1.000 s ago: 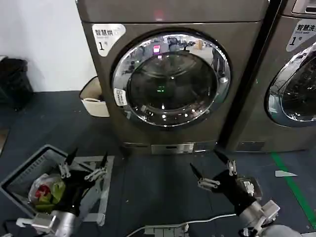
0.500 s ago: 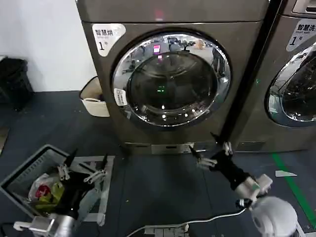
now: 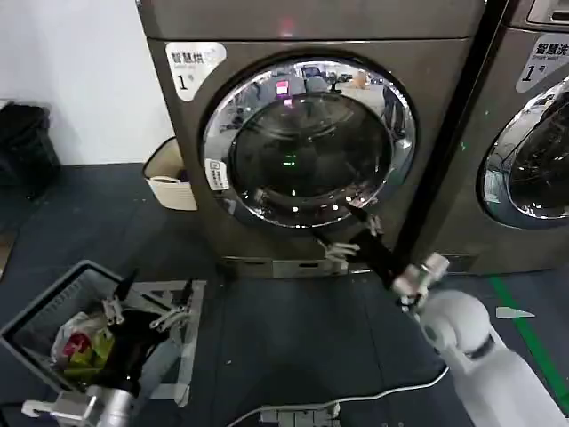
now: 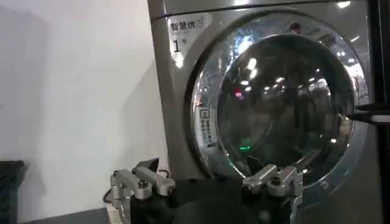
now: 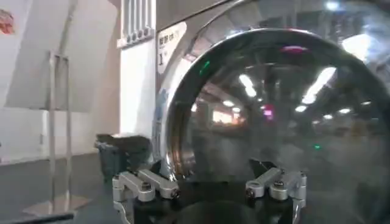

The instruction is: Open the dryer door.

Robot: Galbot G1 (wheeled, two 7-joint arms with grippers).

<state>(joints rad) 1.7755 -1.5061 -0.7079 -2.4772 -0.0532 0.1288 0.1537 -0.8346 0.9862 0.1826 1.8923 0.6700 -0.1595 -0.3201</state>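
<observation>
The dryer door [image 3: 307, 147] is a round porthole with a wide chrome ring and dark glass, and it sits closed in the front of the grey dryer marked 1. My right gripper [image 3: 349, 233] is open just in front of the ring's lower right part, holding nothing. In the right wrist view the door [image 5: 280, 115] looms close behind the open right gripper [image 5: 210, 176]. My left gripper [image 3: 160, 285] hangs open low on the left, above a laundry basket. In the left wrist view the door [image 4: 280, 103] stands farther off beyond the open left gripper [image 4: 207, 176].
A grey laundry basket [image 3: 44, 307] with clothes stands on the floor at lower left. A beige bin [image 3: 169, 182] sits beside the dryer, and a black bin [image 3: 22, 147] is by the wall. A second machine [image 3: 533, 151] stands at the right. A white cable [image 3: 356, 400] lies on the floor.
My right gripper has risen from near the floor and moved forward to the door's lower right rim. The left arm has barely moved.
</observation>
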